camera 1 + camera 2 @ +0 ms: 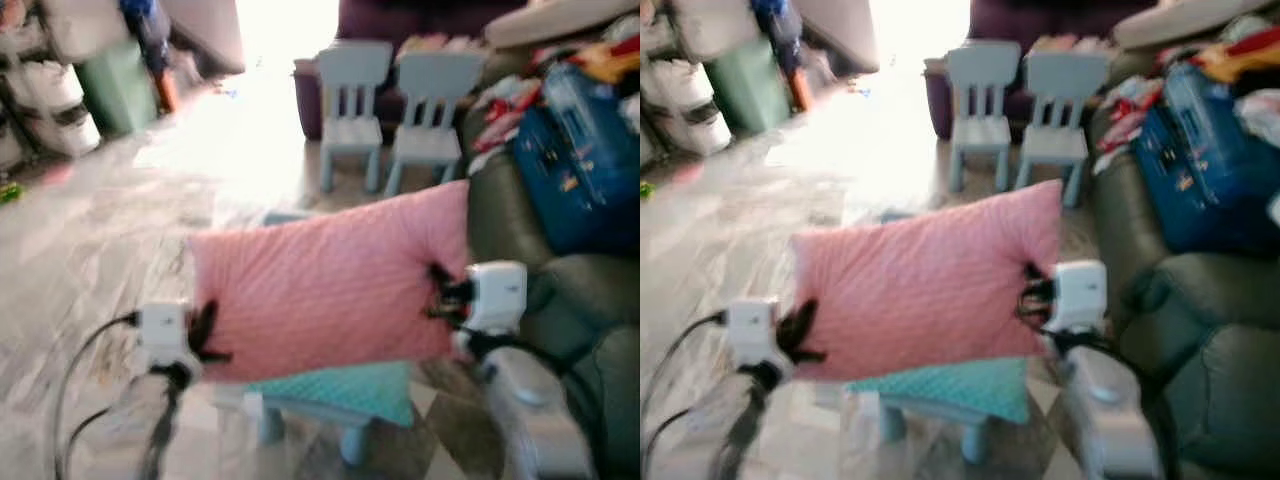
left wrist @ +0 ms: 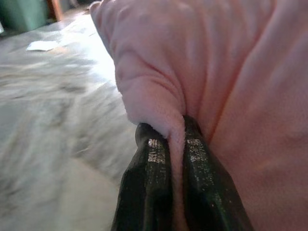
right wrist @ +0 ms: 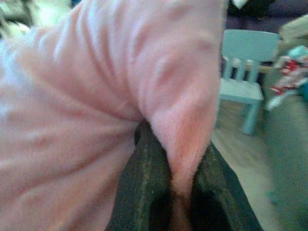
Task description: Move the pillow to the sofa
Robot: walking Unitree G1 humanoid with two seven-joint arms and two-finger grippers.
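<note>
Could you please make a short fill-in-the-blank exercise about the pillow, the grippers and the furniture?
1. The pillow is ____ in colour.
2. The left gripper and the right gripper are both ____ on the pillow.
3. Two light blue ____ stand behind the pillow.
4. The green sofa is on the robot's ____ side.

Missing words: pink; shut; chairs; right

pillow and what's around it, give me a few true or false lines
1. Both tools pinch the pink pillow, the left tool at one end and the right tool at the other. True.
2. The pillow lies on the sofa. False: it is held up in the air, beside the sofa.
3. Two light blue chairs stand behind the pillow. True.
4. The stool under the pillow has a red cushion. False: it is teal.
5. A blue bag sits on the sofa. True.
</note>
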